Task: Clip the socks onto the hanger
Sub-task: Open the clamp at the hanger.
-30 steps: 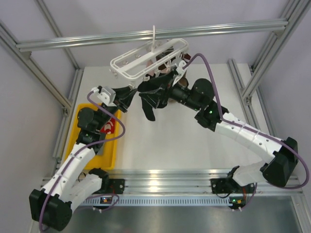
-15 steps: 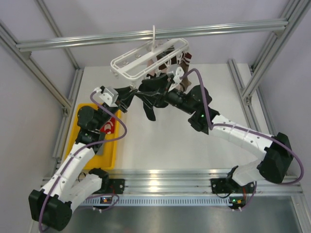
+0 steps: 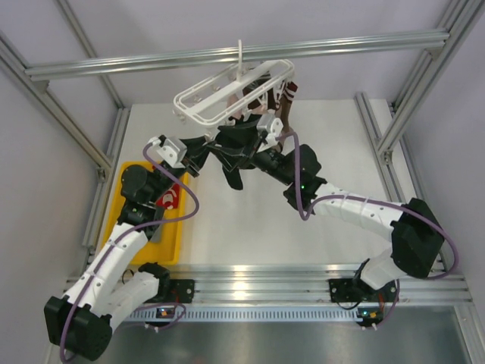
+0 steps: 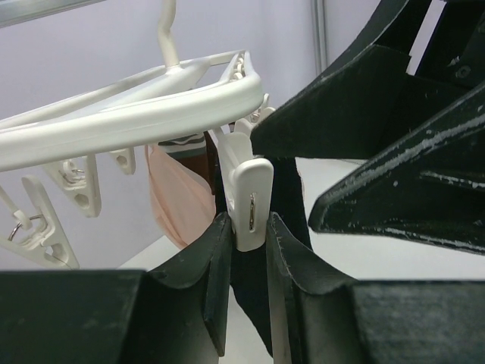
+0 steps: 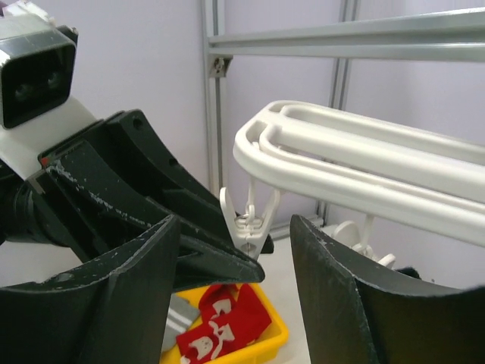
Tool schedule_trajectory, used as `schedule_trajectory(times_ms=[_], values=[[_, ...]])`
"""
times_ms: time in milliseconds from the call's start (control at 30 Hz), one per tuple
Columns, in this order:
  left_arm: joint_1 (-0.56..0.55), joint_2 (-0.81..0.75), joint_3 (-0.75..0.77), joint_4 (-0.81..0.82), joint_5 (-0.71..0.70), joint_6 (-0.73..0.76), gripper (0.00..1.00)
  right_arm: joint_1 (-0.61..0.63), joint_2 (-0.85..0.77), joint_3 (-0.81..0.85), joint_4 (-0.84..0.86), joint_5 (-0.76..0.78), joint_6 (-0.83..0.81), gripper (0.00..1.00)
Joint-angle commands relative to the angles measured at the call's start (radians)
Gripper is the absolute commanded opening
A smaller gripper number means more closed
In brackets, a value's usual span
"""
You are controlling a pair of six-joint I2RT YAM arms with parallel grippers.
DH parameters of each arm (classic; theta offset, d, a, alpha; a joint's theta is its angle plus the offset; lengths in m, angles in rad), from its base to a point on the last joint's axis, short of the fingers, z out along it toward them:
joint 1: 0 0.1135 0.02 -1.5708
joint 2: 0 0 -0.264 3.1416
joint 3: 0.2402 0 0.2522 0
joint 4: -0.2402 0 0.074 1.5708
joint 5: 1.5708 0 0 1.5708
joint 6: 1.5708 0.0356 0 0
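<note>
Left gripper (image 4: pixel 248 224) clamped on a hanger (image 4: pixel 151 106) peg (image 4: pixel 250 189); right gripper (image 5: pixel 235 227) has its jaws apart. Centre your squeeze so the peg opens fully.

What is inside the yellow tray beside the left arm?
A red sock with white markings lies in the yellow tray, beside something grey. From above, the left arm covers part of the tray.

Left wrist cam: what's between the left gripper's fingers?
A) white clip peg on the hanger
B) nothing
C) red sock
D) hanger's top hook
A: the left gripper pinches a white clip peg that hangs from the hanger. The red sock lies down in the yellow tray.
</note>
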State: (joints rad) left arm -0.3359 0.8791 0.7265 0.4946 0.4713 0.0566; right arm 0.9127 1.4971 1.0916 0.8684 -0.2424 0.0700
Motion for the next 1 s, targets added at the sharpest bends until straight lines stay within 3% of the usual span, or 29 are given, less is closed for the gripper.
schedule_trajectory(times_ms=[0, 700, 967], values=[[-0.005, -0.012, 0.037, 0.013, 0.015, 0.020, 0.05, 0.015, 0.008, 0.011, 0.152, 0.015, -0.021, 0.60], [-0.006, -0.008, 0.033, -0.005, 0.013, 0.035, 0.05, 0.015, 0.078, 0.103, 0.144, 0.052, 0.066, 0.56], [-0.006, -0.006, 0.033, -0.007, 0.010, 0.043, 0.05, 0.017, 0.092, 0.113, 0.130, 0.051, 0.085, 0.40]])
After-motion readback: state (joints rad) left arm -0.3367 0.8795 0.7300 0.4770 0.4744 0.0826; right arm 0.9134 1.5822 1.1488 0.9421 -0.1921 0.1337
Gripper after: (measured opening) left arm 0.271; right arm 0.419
